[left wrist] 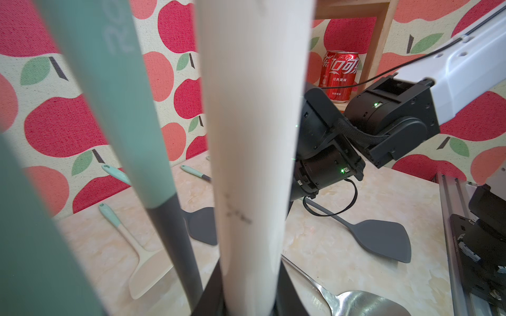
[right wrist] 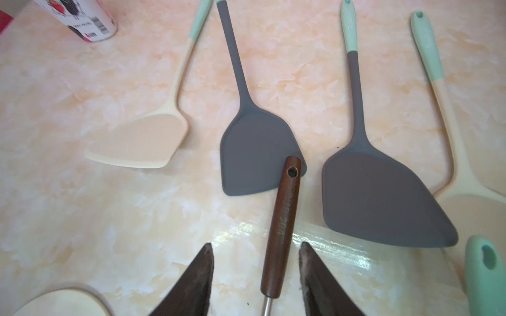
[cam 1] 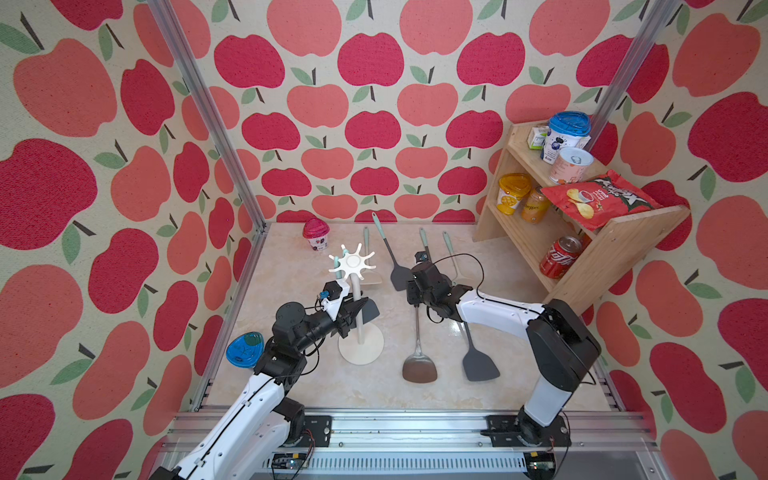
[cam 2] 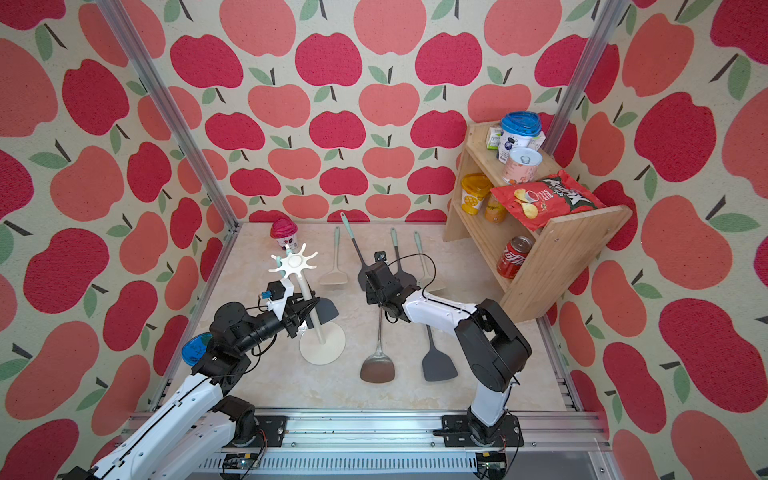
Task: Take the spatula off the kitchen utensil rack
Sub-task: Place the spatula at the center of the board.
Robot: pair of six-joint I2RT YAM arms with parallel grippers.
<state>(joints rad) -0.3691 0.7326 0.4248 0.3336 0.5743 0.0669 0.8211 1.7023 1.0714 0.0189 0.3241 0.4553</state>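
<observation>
Two mint-handled spatulas (left wrist: 123, 115) hung upright from the kitchen utensil rack (cam 1: 365, 353), their long axes just beside the pole (left wrist: 252, 136) — which the left gripper (cam 1: 354, 309) clamped. The right gripper (right wrist: 254, 246) stood open astride the wooden handle (right wrist: 283, 219) of a metal turner (cam 1: 419, 365) lying on the table (right wrist: 109, 205) — free, though the farther of the two.

Red and salmon apples with green leaves cover the cream walls (cam 1: 370, 124). The bench (cam 1: 374, 390) is marbled peach and cream. The kitchen utensil rack (cam 1: 352, 262) is cream-white, and one spatula (cam 1: 371, 309) on it is grey with a mint handle. The metal spatula (cam 1: 419, 368) has a dark brown handle. The cola can (cam 1: 559, 257) is red.
</observation>
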